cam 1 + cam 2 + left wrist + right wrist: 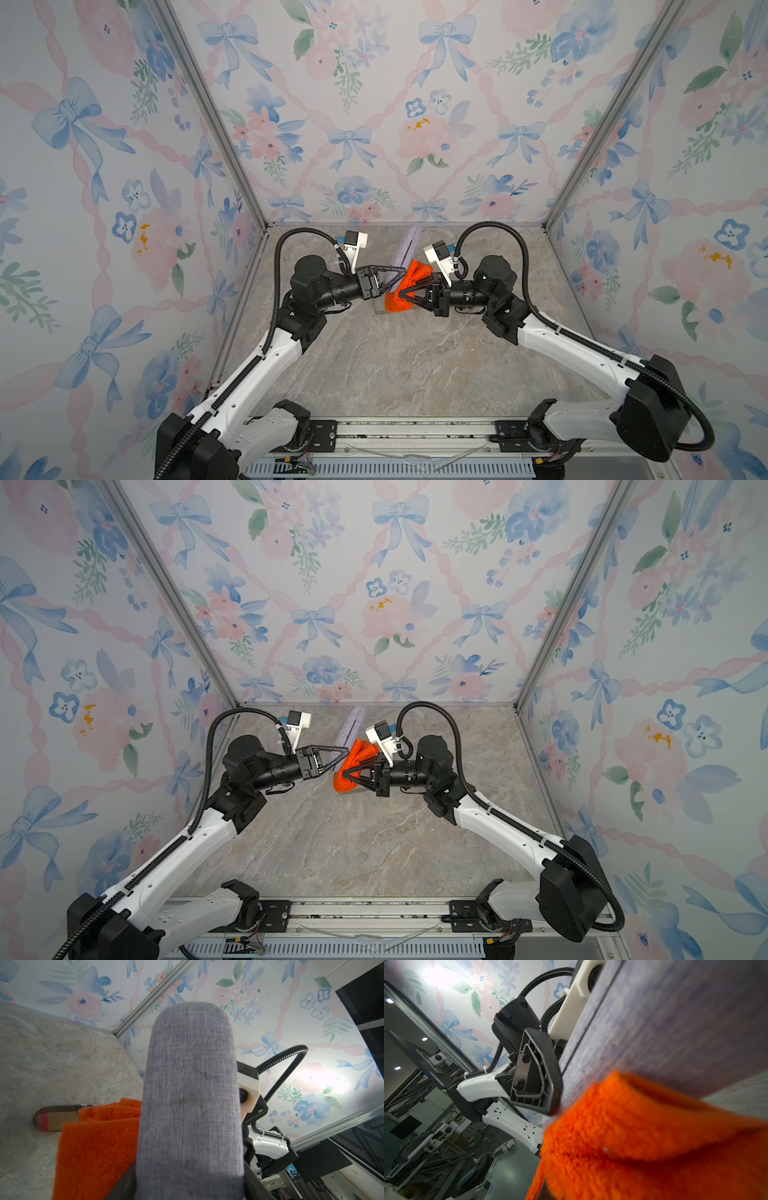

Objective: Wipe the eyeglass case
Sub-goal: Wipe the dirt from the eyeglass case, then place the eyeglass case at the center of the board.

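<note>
The left claw (397,277) pinches the case (406,248), tilted above the desk (395,365). The right claw (405,296) pinches the cloth (419,271) against it.

No legible text anywhere

We note cloth (392,307) touching eyeglass case's (405,249) 6 o'clock end, both above table (374,365) (pouch (56,1118) on table, part-hidden by cloth).
</note>
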You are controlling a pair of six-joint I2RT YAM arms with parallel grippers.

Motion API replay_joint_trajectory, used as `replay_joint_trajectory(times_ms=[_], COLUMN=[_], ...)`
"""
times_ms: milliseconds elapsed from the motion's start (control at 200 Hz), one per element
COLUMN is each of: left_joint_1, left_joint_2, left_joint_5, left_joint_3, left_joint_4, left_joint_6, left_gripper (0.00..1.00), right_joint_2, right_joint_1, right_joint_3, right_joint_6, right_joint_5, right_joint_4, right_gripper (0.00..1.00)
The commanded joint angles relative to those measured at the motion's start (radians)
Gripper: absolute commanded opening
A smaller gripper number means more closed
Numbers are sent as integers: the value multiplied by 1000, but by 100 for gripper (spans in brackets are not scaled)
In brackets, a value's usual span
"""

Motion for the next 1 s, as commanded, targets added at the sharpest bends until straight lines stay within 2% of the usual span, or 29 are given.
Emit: replay_joint_trajectory(times_ms=[0,120,250,310,485,620,680,720,845,990], left_joint_1=[-61,-68,-70,-73,-79,-85,-107,-133,-269,-386], left_joint_2=[19,3,-23,-31,-62,-87,-85,-80,-17,54], left_joint_5=[-15,-44,-47,-39,-30,-60,-123,-180,-408,-656], left_joint_3=[-17,-34,-59,-74,-122,-163,-165,-164,-166,-179], left_joint_4=[9,13,10,-8,-36,-111,-205,-271,-383,-461], left_joint_6=[-39,-59,-87,-92,-96,-40,22,60,131,81], left_gripper=[11,11,12,12,12,12,13,13,12,9], right_joint_2=[19,35,46,37,-61,-159,-209,-243,-333,-395], right_joint_1=[44,16,-89,-131,-191,-256,-281,-292,-301,-308], right_joint_3=[32,37,3,5,35,41,30,21,-33,-96], right_joint_6=[89,89,185,202,31,-74,-115,-148,-212,-217], right_joint_5=[-1,16,45,47,64,78,78,123,169,192], right_joint_4=[341,356,472,467,162,-78,-187,-266,-431,-506], right_gripper=[0,0,0,0,0,0,0,0,0,0])
